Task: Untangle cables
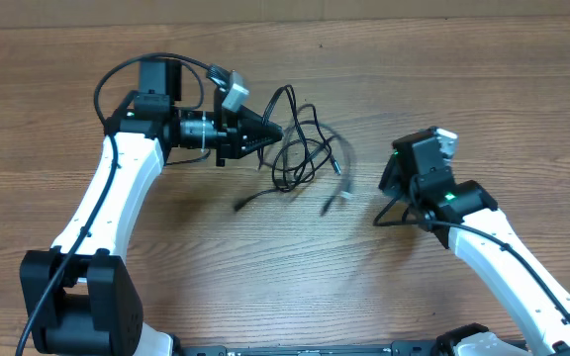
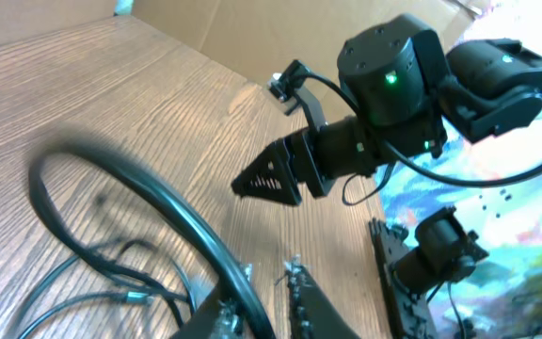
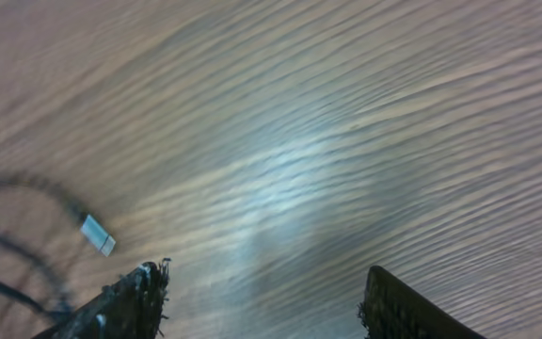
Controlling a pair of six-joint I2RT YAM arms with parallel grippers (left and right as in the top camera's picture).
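Observation:
The cables point(image 1: 303, 148) lie as thin black loose loops at mid-table, with small plug tips trailing toward the front. My left gripper point(image 1: 277, 132) reaches in from the left, its tip at the left edge of the loops. In the left wrist view its jaws point(image 2: 271, 266) stand a little apart; one black cable point(image 2: 158, 202) runs between them against the left finger, with bare wood showing beside it. My right gripper point(image 1: 384, 193) hovers right of the loops. In its wrist view it point(image 3: 263, 275) is open wide over bare wood, a silver plug tip point(image 3: 97, 235) just left of it.
The wooden table point(image 1: 483, 79) stretches to all sides. A cardboard wall point(image 2: 252, 28) stands beyond its far edge. The two arms face each other across the loops, and the right arm point(image 2: 393, 85) fills the upper right of the left wrist view.

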